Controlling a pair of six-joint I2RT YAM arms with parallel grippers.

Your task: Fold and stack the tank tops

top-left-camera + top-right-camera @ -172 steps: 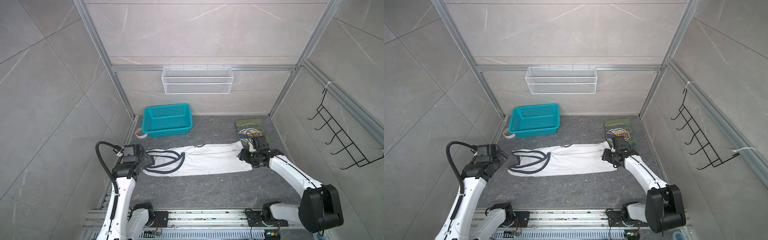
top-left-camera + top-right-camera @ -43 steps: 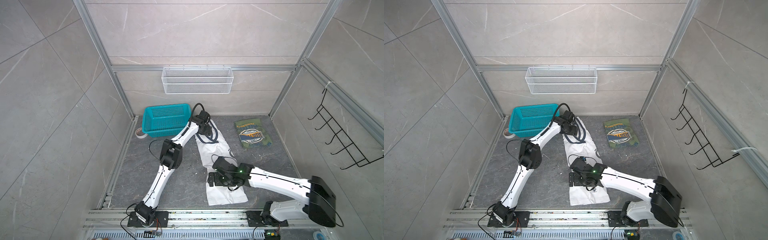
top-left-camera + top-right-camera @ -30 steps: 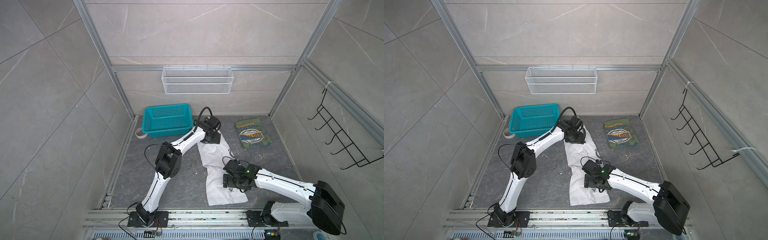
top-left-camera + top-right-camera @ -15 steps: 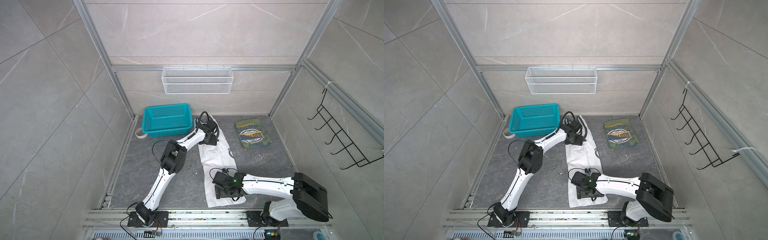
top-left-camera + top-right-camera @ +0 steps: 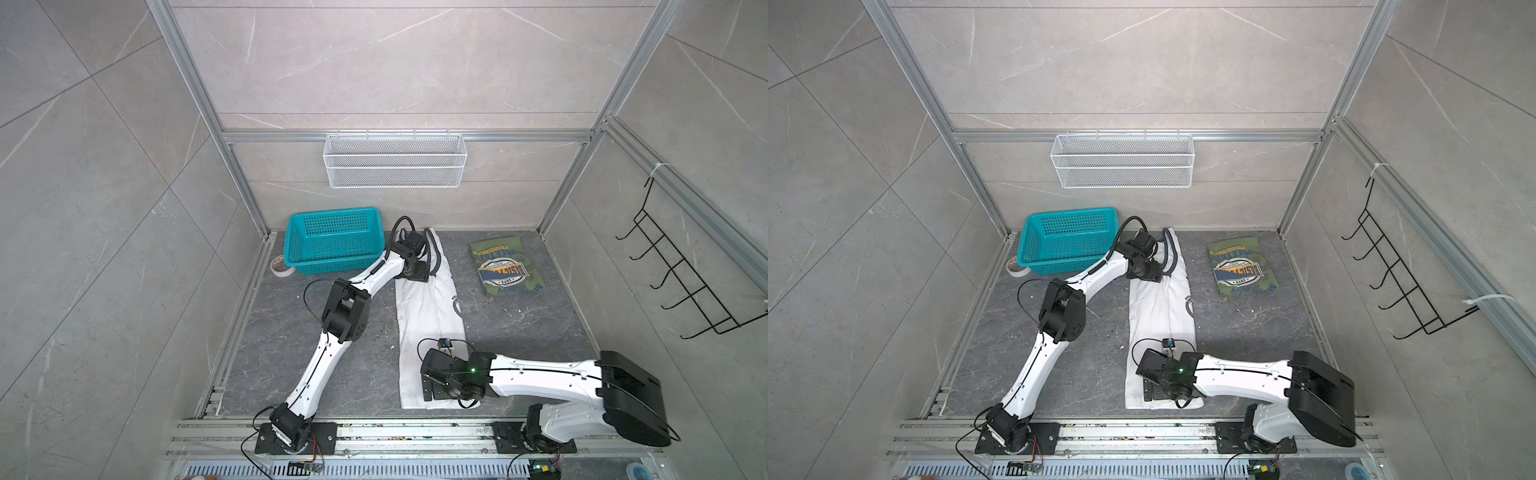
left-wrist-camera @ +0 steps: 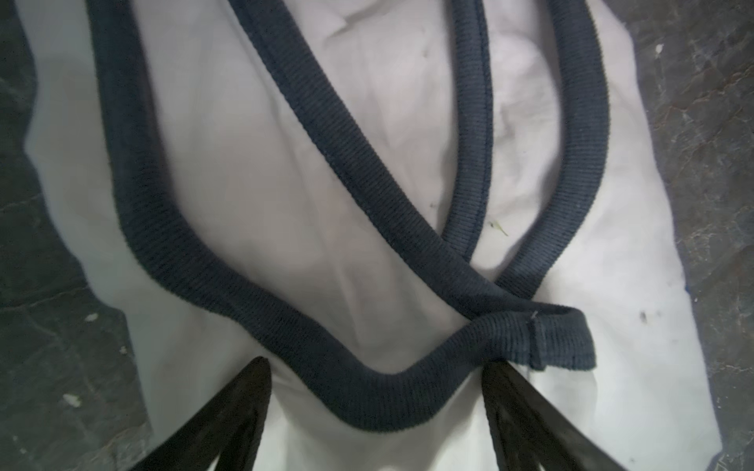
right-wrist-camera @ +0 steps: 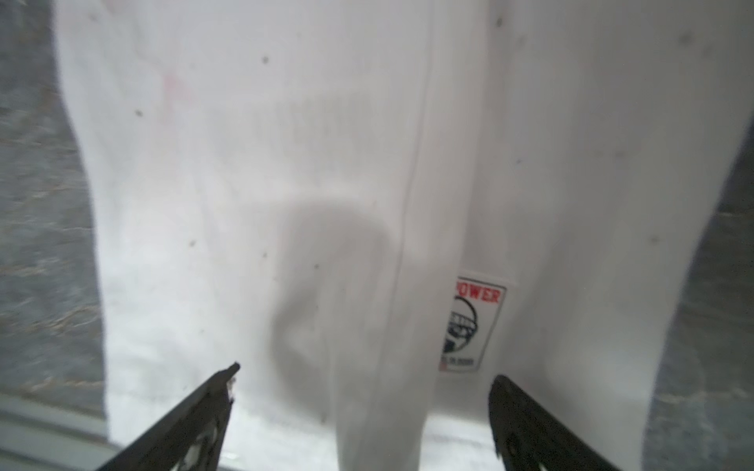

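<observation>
In both top views the white top [image 5: 428, 316] lies as a long narrow strip down the middle of the worktop [image 5: 523, 336], with its straps toward the back wall and its hem near the front rail [image 5: 374, 430]. The green top [image 5: 506, 270] lies folded, graphic up, apart to its right at the back. Only the left wrist view shows the navy trim [image 6: 310, 106] crossing in loops, with the left tool [image 6: 375, 365] spread wide astride one loop and gripping nothing. Only the right wrist view shows a small red-lettered label [image 7: 475, 324] on the cloth, with the right tool [image 7: 363, 377] fully spread just over it, empty. A basket [image 5: 332, 241] stands just left of the straps, close beside the left arm, and a tape roll [image 5: 282, 266] lies at its corner. Bare worktop lies open on both sides of the strip.
</observation>
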